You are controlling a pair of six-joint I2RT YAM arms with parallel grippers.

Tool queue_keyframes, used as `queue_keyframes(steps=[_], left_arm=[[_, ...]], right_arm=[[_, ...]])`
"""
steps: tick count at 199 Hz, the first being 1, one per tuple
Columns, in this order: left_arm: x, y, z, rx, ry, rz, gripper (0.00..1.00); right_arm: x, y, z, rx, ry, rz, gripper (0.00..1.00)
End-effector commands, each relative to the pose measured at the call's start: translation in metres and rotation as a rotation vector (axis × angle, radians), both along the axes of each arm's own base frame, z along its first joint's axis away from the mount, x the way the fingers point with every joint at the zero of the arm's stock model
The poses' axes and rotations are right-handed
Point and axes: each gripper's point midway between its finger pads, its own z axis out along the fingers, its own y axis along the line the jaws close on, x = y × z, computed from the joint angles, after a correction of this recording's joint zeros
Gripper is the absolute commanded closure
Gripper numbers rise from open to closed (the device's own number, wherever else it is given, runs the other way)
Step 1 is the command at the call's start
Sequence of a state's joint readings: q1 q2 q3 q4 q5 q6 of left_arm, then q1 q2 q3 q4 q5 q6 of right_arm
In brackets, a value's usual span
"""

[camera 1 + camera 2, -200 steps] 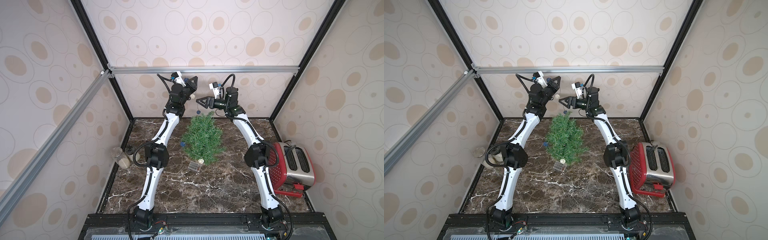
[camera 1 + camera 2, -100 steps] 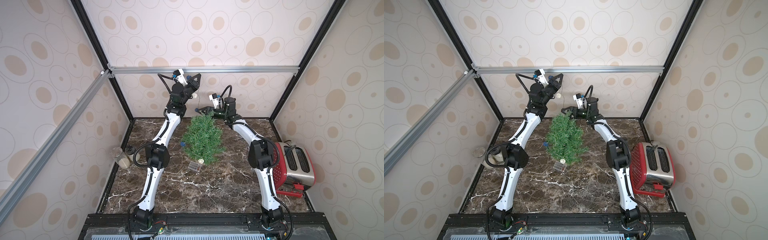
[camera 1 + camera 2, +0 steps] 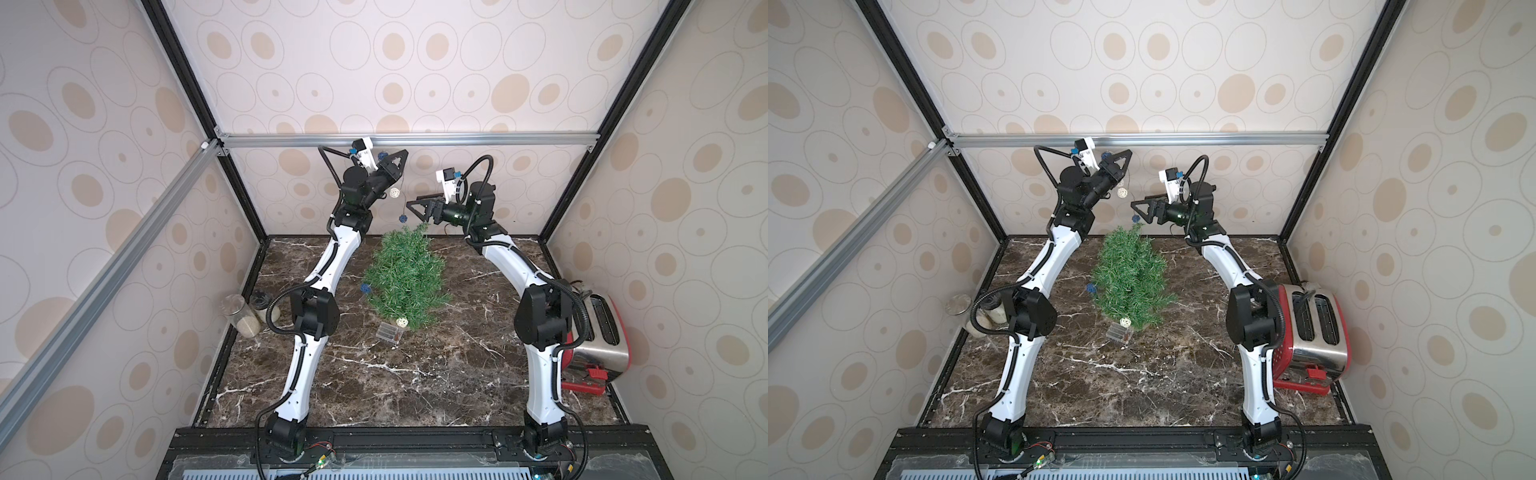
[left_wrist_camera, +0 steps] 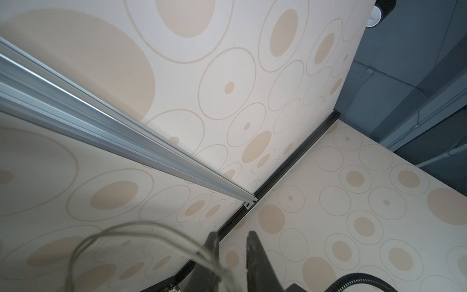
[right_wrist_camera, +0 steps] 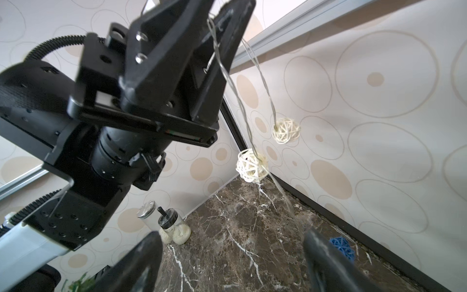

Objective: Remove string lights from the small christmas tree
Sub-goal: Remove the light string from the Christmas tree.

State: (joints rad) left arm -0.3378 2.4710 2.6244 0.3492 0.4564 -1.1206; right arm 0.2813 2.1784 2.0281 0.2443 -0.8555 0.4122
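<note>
The small christmas tree (image 3: 405, 278) (image 3: 1129, 278) stands at the back middle of the marble table. The string lights' wire (image 5: 227, 75) hangs from my left gripper (image 3: 397, 160) (image 3: 1123, 160) (image 4: 231, 240), raised just under the back rail and shut on it. On the hanging wire are two cream balls (image 5: 286, 130) (image 5: 251, 165) and a blue ball (image 3: 402, 218) (image 5: 341, 247) above the treetop. Another blue ball (image 3: 365, 287) and a cream ball (image 3: 401, 321) stay on the tree, with the clear battery box (image 3: 388, 332) (image 3: 1119, 334) at its foot. My right gripper (image 3: 411, 208) (image 3: 1136, 208) (image 5: 232, 252) is open beside the hanging blue ball.
A red and steel toaster (image 3: 598, 328) (image 3: 1312, 328) sits at the right edge. Glass jars (image 3: 241, 316) (image 5: 174, 225) stand at the left edge, about midway between back and front. An aluminium rail (image 3: 415, 139) crosses the back wall just above my left gripper.
My right gripper dipped toward the treetop, then came back up and a little to the right, still open. My left gripper edged slightly right with the wire.
</note>
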Motion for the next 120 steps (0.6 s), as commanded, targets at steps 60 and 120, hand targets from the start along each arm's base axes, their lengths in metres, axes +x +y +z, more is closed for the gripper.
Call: queue_keyframes(steps=[60, 120], left_arm=[[-0.039, -0.025, 0.031, -0.132, -0.074, -0.222, 1.0], [-0.051, -0.038, 0.03, -0.141, -0.067, -0.294, 1.0]], right_arm=[[0.013, 0.007, -0.014, -0.033, -0.024, 0.003, 0.08], [0.025, 0.005, -0.004, 0.012, -0.03, -0.039, 0.61]])
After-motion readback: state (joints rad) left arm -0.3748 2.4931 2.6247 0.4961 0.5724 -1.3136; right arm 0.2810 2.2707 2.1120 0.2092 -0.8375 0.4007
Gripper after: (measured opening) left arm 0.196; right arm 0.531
